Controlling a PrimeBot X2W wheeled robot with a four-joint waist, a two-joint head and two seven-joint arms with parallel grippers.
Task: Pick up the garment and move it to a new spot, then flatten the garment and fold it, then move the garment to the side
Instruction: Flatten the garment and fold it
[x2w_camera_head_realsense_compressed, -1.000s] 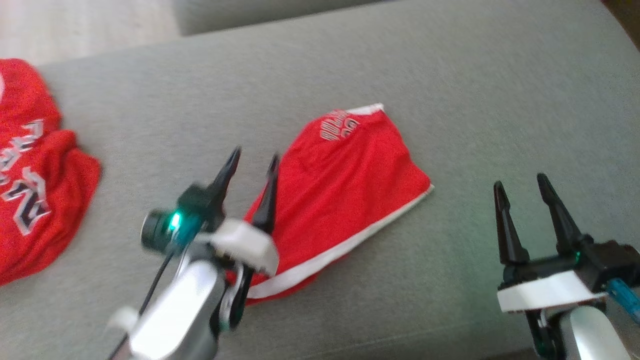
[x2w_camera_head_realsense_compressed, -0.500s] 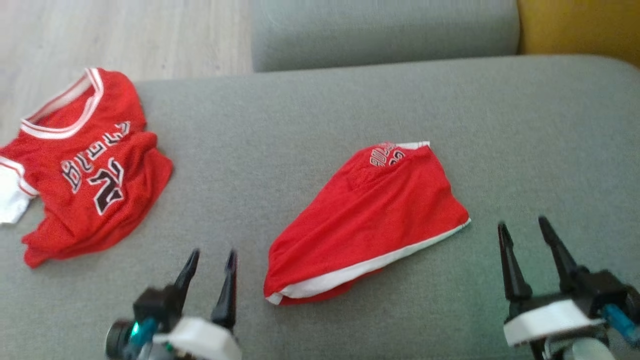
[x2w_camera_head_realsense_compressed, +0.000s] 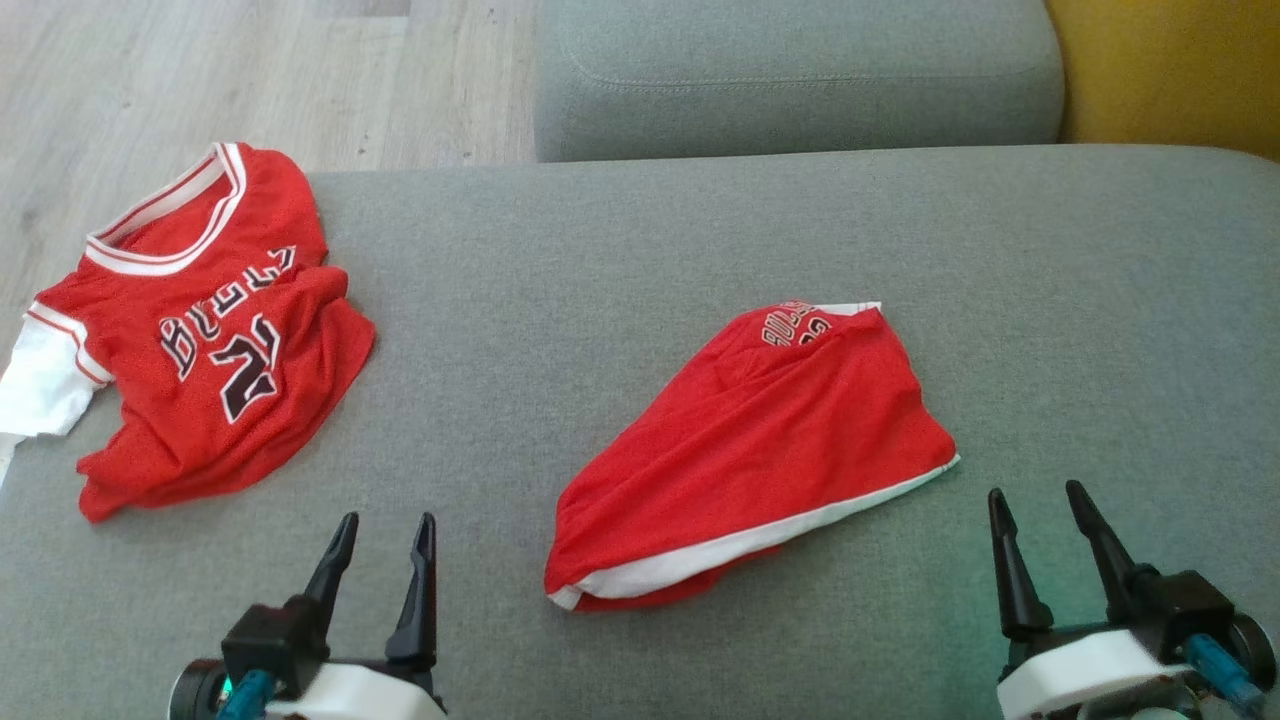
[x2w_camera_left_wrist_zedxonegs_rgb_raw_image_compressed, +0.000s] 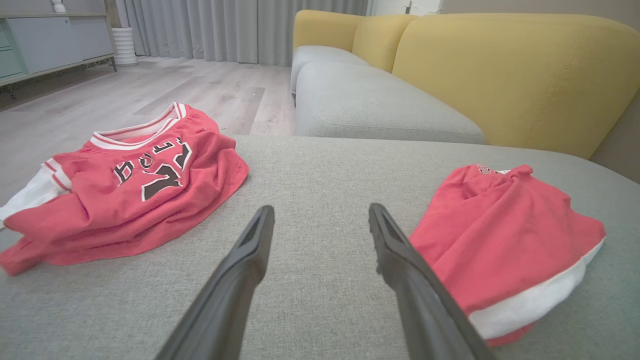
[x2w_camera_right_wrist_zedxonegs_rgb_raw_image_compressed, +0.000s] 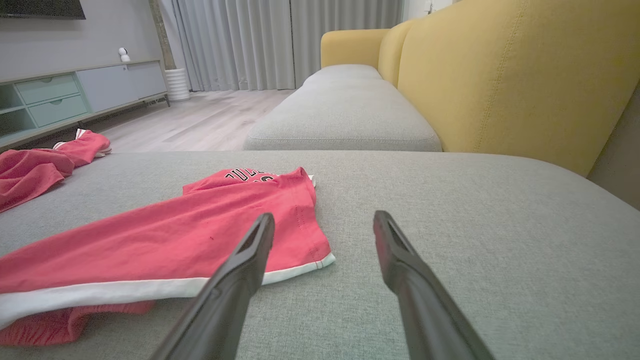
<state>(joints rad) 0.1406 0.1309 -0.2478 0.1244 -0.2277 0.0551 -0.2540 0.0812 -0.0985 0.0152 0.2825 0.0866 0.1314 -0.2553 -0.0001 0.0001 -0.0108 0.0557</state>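
A folded red garment (x2w_camera_head_realsense_compressed: 760, 450) with a white hem and lettering lies flat in the middle of the grey sofa seat (x2w_camera_head_realsense_compressed: 640, 250). It also shows in the left wrist view (x2w_camera_left_wrist_zedxonegs_rgb_raw_image_compressed: 505, 240) and the right wrist view (x2w_camera_right_wrist_zedxonegs_rgb_raw_image_compressed: 175, 235). My left gripper (x2w_camera_head_realsense_compressed: 386, 522) stands open at the seat's near edge, left of the garment and apart from it, nothing between its fingers (x2w_camera_left_wrist_zedxonegs_rgb_raw_image_compressed: 321, 209). My right gripper (x2w_camera_head_realsense_compressed: 1035, 492) is open too, just right of the garment's white-trimmed corner, empty (x2w_camera_right_wrist_zedxonegs_rgb_raw_image_compressed: 324, 216).
A crumpled red jersey (x2w_camera_head_realsense_compressed: 210, 340) with white trim and black lettering lies at the seat's far left, partly over the edge (x2w_camera_left_wrist_zedxonegs_rgb_raw_image_compressed: 130, 190). A second grey cushion (x2w_camera_head_realsense_compressed: 800, 80) lies beyond, the yellow backrest (x2w_camera_head_realsense_compressed: 1170, 70) to the right, wooden floor (x2w_camera_head_realsense_compressed: 200, 70) at the left.
The head camera has shifted, bringing the jersey fully into view. My left gripper has drawn back from the folded garment's left edge to the near edge of the seat. The garment lies still.
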